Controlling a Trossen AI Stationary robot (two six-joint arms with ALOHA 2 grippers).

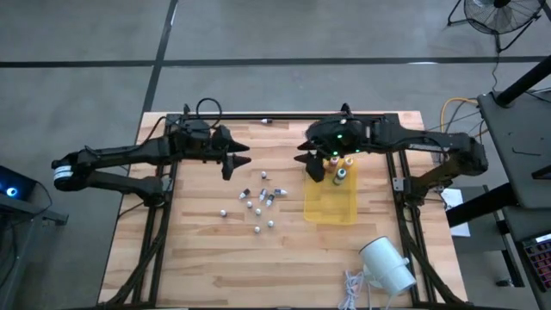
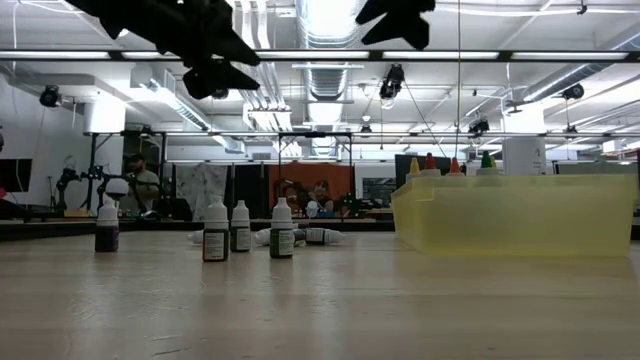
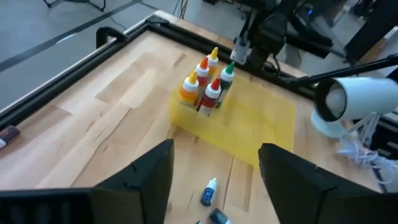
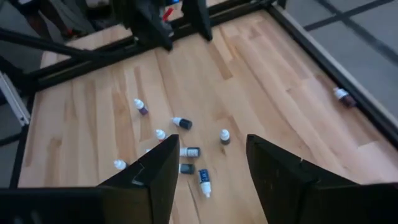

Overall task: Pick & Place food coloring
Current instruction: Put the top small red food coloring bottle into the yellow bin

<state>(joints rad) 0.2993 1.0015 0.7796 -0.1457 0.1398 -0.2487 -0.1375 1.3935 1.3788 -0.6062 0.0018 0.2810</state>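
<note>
Several thumb-sized food coloring bottles (image 3: 205,87) with yellow, orange, red and green tops stand upright in the far end of a yellow tray (image 1: 331,205). Several tiny white-capped vials (image 1: 258,202) are scattered on the wooden table left of the tray, some upright (image 2: 215,240), some lying on their sides (image 4: 191,152). My left gripper (image 1: 238,161) hangs open above the table, left of the vials and toward the far side. My right gripper (image 1: 315,165) hangs open above the tray's far left corner. Neither has anything between its fingers.
A white cylinder (image 1: 385,263) lies near the table's front right, with a coil of white cable (image 1: 351,288) beside it. One stray vial (image 4: 343,96) lies by the dark rail at the far edge. Bare wood lies toward the near edge (image 1: 215,267).
</note>
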